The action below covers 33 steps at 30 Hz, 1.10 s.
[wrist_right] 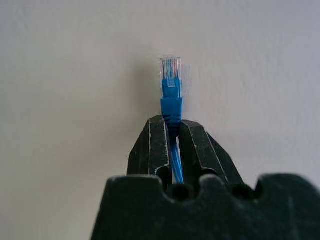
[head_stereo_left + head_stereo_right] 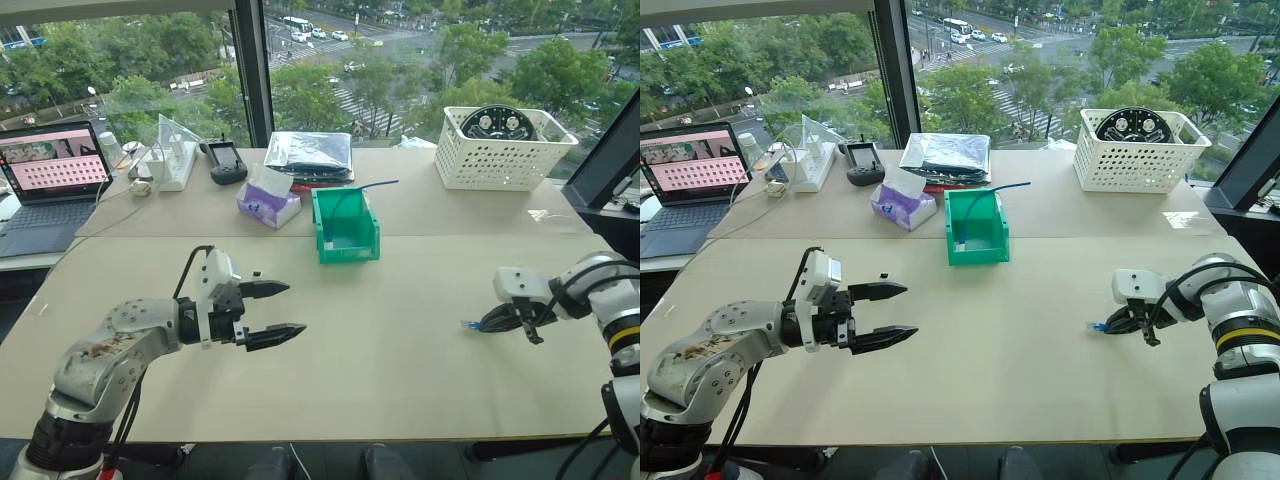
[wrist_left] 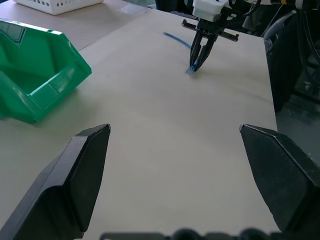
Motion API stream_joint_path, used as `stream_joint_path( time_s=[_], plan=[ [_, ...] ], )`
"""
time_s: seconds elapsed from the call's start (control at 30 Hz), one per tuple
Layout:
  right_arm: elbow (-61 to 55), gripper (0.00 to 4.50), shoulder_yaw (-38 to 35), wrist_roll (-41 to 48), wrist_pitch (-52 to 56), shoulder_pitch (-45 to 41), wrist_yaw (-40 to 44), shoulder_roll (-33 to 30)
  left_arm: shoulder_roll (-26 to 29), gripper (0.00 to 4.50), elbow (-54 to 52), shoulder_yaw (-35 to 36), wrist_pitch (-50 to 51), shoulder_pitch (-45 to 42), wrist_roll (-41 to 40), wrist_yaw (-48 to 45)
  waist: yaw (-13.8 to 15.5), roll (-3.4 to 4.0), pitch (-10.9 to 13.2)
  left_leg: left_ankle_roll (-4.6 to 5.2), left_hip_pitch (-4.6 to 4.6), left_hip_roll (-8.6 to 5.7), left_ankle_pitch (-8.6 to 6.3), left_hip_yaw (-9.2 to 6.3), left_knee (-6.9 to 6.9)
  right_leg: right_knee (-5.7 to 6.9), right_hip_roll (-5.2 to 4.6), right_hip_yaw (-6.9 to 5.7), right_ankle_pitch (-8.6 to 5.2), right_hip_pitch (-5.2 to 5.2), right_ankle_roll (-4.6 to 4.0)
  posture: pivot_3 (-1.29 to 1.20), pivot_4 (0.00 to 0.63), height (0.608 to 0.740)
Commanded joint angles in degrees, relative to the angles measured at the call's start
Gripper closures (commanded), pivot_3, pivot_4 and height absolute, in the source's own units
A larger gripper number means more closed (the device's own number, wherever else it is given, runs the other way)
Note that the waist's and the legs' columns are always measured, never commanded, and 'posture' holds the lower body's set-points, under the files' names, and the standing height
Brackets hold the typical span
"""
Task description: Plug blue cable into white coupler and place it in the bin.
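Observation:
My right gripper [image 2: 492, 321] is shut on the blue cable [image 1: 170, 95] just behind its clear plug, low over the table's right side. The plug [image 2: 1096, 326] sticks out past the fingertips toward the table's middle. The cord [image 3: 175, 38] trails behind the right gripper [image 3: 194, 64] on the table. My left gripper [image 2: 291, 309] hovers open and empty over the table's left half, pointing right. The green bin [image 2: 348, 250] stands at the middle of the table, farther back. The white coupler stands on the table just beyond my left gripper's upper finger.
A second blue cord [image 2: 365, 186] hangs out of the bin. Behind it lie a tissue pack [image 2: 268, 205], dark bags [image 2: 310, 153] and a remote [image 2: 227, 162]. A white lattice basket [image 2: 500, 152] stands back right, a laptop [image 2: 50, 180] far left.

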Motion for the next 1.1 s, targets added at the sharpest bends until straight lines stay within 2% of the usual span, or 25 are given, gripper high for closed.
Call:
stream_joint_path(
  time_s=[0.03, 0.17, 0.37, 0.57, 0.67, 0.73, 0.77, 0.97, 1.07, 1.1],
  plan=[
    [-5.3, 4.47, -3.4, 3.9, 4.4, -2.0, -2.1, 3.0, 0.1, 0.04, -1.3, 0.5, -1.3, -0.5, 0.4, 0.1, -0.3, 0.0, 0.0, 0.0, 0.0, 0.0, 0.0, 0.0, -0.01, 0.0, 0.01, 0.01, 0.0, -0.01, -0.01, 0.0, 0.15, 0.74],
    [-20.3, 4.47, -5.4, 9.0, 20.5, -2.2, -4.1, 9.6, 1.5, 0.04, -2.4, 1.7, -1.4, 1.7, 1.1, 0.1, -1.0, 0.03, 0.0, 0.0, -0.02, 0.06, 0.0, 0.04, -0.04, 0.06, 0.05, 0.09, 0.04, -0.11, -0.07, 0.0, 0.15, 0.74],
    [-40.2, 4.47, -2.0, 11.5, 37.1, 2.3, -8.6, 18.0, 3.3, 0.04, -6.0, 3.7, -1.3, 6.2, 1.4, 1.2, 0.1, 0.06, 0.0, -0.08, -0.18, 0.07, -0.04, -0.11, -0.06, 0.12, 0.08, 0.01, 0.04, -0.32, -0.08, 0.0, 0.15, 0.74],
    [-42.3, 4.47, 2.3, 8.5, 34.2, 5.6, -12.8, 21.1, 4.3, 0.04, -8.2, 4.0, -1.0, 7.6, 2.0, 2.6, 1.7, 0.06, 0.0, -0.18, -0.91, -0.13, -0.01, -0.09, 0.03, 0.21, -0.04, 0.08, 0.1, -1.1, -0.05, 0.0, 0.15, 0.74],
    [-44.1, 4.47, 4.9, 7.7, 32.1, 8.3, -12.7, 21.2, 3.9, 0.04, -8.8, 2.9, -1.1, 7.2, 2.3, 3.5, 1.6, 0.06, 0.0, -0.19, -0.88, -0.1, -0.01, -0.09, 0.03, 0.2, 0.01, 0.07, 0.11, -1.1, -0.08, 0.0, 0.15, 0.74],
    [-45.2, 3.52, 5.7, 7.7, 32.0, 9.7, -11.8, 20.2, 3.9, 0.04, -8.5, 1.3, -1.8, 6.7, 3.8, 3.4, 1.5, 0.06, 0.0, -0.19, -0.87, -0.07, -0.01, -0.09, 0.01, 0.2, 0.05, 0.05, 0.11, -1.1, -0.1, 0.0, 0.15, 0.74],
    [-45.7, 3.35, 5.7, 8.0, 32.5, 10.1, -11.6, 19.8, 4.1, 0.04, -8.1, 0.4, -2.4, 6.5, 4.8, 3.1, 1.4, 0.06, 0.0, -0.19, -0.86, -0.07, -0.01, -0.09, 0.01, 0.21, 0.05, 0.05, 0.11, -1.09, -0.1, 0.0, 0.15, 0.74],
    [-50.9, 1.2, 2.6, 10.8, 36.8, 11.4, -12.3, 17.5, 2.3, 0.04, -4.1, -5.5, -6.4, 3.9, 9.4, 1.0, 1.0, 0.05, 0.0, -0.2, -0.82, -0.08, 0.01, -0.05, 0.01, 0.22, 0.07, 0.07, 0.14, -1.04, -0.11, 0.0, 0.15, 0.74],
    [-56.7, 0.21, -0.5, 15.6, 44.0, 12.8, -12.0, 16.0, 0.9, 0.04, 0.0, -8.8, -9.6, 2.2, 12.9, -0.1, 1.0, 0.05, 0.0, -0.2, -0.83, -0.03, 0.01, -0.05, 0.01, 0.23, 0.11, 0.06, 0.14, -1.06, -0.13, 0.0, 0.15, 0.74],
    [-59.5, 0.02, -2.1, 17.6, 47.0, 13.4, -12.5, 15.5, 0.0, 0.04, 1.8, -10.2, -11.1, 1.4, 14.4, -0.3, 1.0, 0.05, 0.0, -0.2, -0.83, -0.02, 0.01, -0.05, 0.01, 0.23, 0.12, 0.06, 0.14, -1.06, -0.14, 0.0, 0.15, 0.74]
  ],
)
